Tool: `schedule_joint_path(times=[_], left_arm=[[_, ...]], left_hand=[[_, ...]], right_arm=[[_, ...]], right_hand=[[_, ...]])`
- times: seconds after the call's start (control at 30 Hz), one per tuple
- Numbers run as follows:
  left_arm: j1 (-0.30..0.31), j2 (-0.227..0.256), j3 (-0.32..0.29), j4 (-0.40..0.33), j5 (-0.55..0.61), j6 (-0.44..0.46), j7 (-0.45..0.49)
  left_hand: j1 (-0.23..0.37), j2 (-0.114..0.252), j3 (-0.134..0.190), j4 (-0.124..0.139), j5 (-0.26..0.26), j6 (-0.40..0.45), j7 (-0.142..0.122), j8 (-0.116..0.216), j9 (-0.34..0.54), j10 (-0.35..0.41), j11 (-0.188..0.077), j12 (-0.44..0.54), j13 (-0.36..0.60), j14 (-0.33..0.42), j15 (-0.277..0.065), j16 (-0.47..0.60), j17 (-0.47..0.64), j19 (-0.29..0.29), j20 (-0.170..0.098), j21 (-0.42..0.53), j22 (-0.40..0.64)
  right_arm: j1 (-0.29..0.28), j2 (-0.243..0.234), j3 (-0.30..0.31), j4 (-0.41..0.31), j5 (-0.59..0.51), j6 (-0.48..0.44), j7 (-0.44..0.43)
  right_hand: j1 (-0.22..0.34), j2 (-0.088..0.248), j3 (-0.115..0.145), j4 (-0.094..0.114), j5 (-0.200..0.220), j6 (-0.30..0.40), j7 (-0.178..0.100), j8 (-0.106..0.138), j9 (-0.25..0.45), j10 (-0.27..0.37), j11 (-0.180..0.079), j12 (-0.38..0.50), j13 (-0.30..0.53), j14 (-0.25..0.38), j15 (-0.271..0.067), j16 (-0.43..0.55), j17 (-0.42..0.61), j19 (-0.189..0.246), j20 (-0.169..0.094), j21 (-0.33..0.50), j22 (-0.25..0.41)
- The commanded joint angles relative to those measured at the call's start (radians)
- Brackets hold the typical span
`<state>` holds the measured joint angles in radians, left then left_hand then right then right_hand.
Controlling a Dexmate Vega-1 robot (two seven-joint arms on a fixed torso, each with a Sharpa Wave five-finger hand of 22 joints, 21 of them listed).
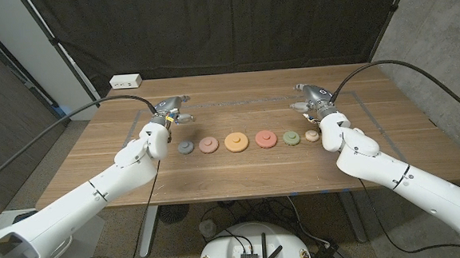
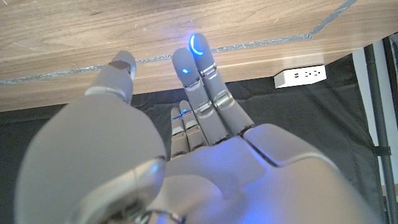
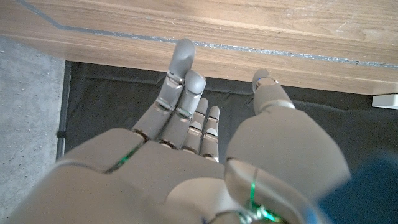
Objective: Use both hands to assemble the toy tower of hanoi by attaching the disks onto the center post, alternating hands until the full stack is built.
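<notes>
**Inspector A:** Begin at the fingers. The left hand held nothing; its fingers were extended and somewhat apart, above the bench. The right hand was the same: fingers straight, loosely spread, nothing between them.

**Inspector B:** And the disks?

**Inspector A:** Six lay in a row across the middle of the bench, all apart from each other and from both hands: grey disk, pink disk, orange disk, red disk, green disk and cream disk. The orange one looked the widest. I could make out a small center post on each.

**Inspector B:** Handling?

**Inspector A:** In my judgement they were light, rigid pieces, probably wood or plastic, smooth and not fragile. Each seemed to carry a raised hub. I would pinch across the rim, thumb against finger, keeping the middle free for stacking. Being low and flat, they could slide on the bench before the fingers closed.

**Inspector B:** Progress?

**Inspector A:** None stacked yet.
</notes>
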<state>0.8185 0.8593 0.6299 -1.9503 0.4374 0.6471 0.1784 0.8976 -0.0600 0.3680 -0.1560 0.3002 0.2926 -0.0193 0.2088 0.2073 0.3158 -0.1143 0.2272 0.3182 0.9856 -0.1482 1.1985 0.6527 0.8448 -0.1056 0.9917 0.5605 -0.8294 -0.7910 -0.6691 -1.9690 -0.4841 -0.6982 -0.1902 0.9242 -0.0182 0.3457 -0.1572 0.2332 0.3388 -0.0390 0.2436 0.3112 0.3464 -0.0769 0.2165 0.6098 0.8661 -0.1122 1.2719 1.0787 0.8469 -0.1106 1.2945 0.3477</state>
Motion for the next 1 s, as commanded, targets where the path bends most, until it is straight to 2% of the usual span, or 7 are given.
schedule_joint_path(times=[0.03,0.3,1.0], left_arm=[[-0.029,0.006,0.025,-0.003,0.016,0.032,-0.046],[-0.028,0.010,0.023,-0.008,0.008,0.035,-0.053],[0.018,0.014,-0.006,-0.022,-0.031,0.035,-0.009]], left_hand=[[0.003,0.009,-0.007,-0.001,0.004,0.005,0.005,-0.002,0.002,0.001,0.003,0.001,0.005,-0.007,-0.070,0.009,0.001,-0.002,-0.091,0.012,-0.001],[0.004,0.012,-0.014,-0.001,0.003,0.008,0.003,-0.002,0.002,0.004,0.004,0.002,0.008,-0.007,-0.071,0.017,0.000,0.000,-0.093,0.022,-0.003],[0.010,0.018,-0.029,-0.002,0.002,0.016,0.003,0.000,0.003,0.010,-0.002,0.004,0.012,-0.011,-0.071,0.032,-0.007,-0.004,-0.097,0.040,-0.010]], right_arm=[[0.045,-0.020,-0.035,-0.008,0.005,-0.028,0.069],[0.058,-0.026,-0.042,-0.009,0.018,-0.037,0.093],[0.097,-0.044,-0.095,-0.033,-0.018,-0.100,0.167]], right_hand=[[0.008,0.007,-0.006,0.001,0.006,0.004,0.005,-0.003,0.003,-0.002,0.001,0.001,0.008,-0.006,-0.106,-0.007,-0.011,-0.001,-0.102,0.012,-0.004],[0.015,0.021,-0.014,0.003,0.011,0.029,0.014,0.005,0.005,0.006,0.009,-0.005,0.003,0.028,-0.106,0.019,0.000,0.010,-0.102,0.042,-0.014],[0.010,0.024,-0.022,0.006,0.015,0.021,0.023,-0.003,0.003,0.007,0.010,-0.007,0.004,0.020,-0.106,0.011,0.003,-0.006,-0.100,0.064,-0.026]])
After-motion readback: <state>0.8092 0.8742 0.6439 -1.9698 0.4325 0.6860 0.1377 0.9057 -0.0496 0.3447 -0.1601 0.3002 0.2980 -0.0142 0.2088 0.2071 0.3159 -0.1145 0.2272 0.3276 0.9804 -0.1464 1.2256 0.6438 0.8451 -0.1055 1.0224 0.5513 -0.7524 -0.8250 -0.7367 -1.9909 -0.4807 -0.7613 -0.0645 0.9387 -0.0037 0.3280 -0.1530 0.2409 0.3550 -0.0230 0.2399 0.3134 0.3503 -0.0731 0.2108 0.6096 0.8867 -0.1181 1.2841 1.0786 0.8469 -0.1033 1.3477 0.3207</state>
